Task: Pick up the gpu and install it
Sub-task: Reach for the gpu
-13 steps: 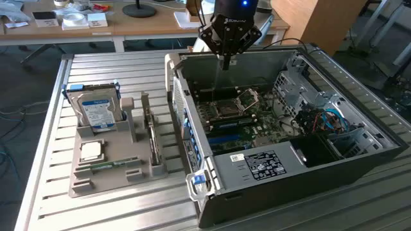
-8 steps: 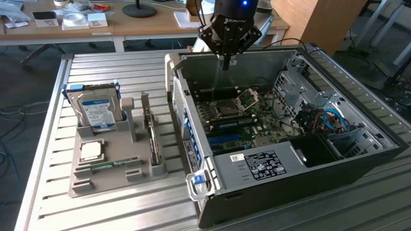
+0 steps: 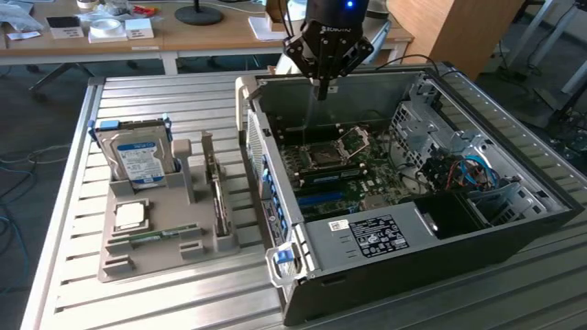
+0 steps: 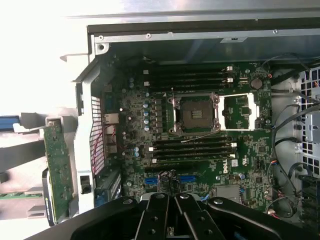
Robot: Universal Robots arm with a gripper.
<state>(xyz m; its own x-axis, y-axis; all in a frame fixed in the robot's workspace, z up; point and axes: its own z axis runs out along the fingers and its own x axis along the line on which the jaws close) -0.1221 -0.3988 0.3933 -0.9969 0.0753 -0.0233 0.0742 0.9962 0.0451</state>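
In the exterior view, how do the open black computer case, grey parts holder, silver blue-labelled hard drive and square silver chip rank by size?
Largest to smallest:
open black computer case
grey parts holder
silver blue-labelled hard drive
square silver chip

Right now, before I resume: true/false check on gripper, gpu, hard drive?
1. The gripper is shut and holds nothing. True.
2. The gripper hangs over the open case. True.
3. The gpu is installed in the case. False: it stands on edge in the grey holder, outside the case.
4. The hard drive lies flat inside the case. False: it stands upright in the holder, on the exterior view's left of the gpu.
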